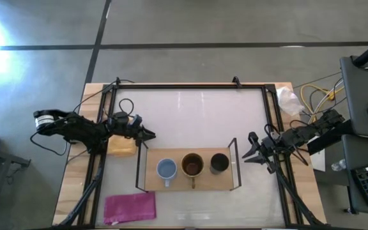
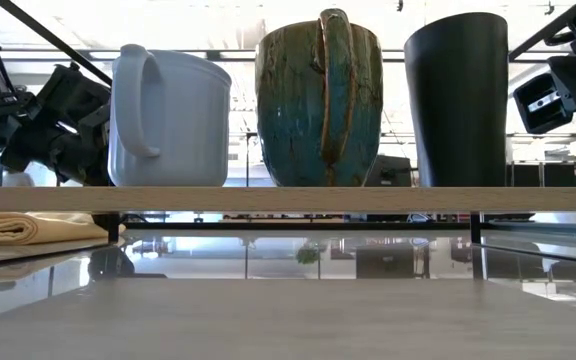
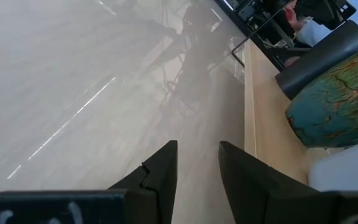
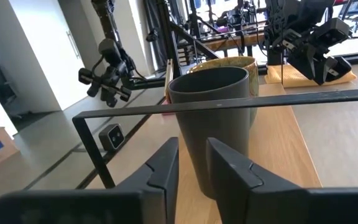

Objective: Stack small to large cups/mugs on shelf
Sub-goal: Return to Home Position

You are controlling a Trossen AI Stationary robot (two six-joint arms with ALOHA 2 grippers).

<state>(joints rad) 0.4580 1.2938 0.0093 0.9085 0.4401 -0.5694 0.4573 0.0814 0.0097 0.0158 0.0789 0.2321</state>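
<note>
Right wrist view: the right jaws stand narrowly apart and empty. They point at the tall matt black cup (image 4: 213, 118) from just outside the thin black wire upright (image 4: 303, 98). The left jaws are likewise slightly apart, holding nothing, just beside the opposite end of the flat light-wood shelf board (image 1: 213, 184).

Hazard: both arms sit close to the wire ends. A withdrawal that swings inward could snag an upright and jolt the board, tipping the cups.

The black cup, a mottled teal-and-brown glazed mug (image 2: 318, 100) and a light blue handled mug (image 2: 168, 120) stand upright in one row on the shelf. They are side by side, not nested. The black cup is tallest.
</note>
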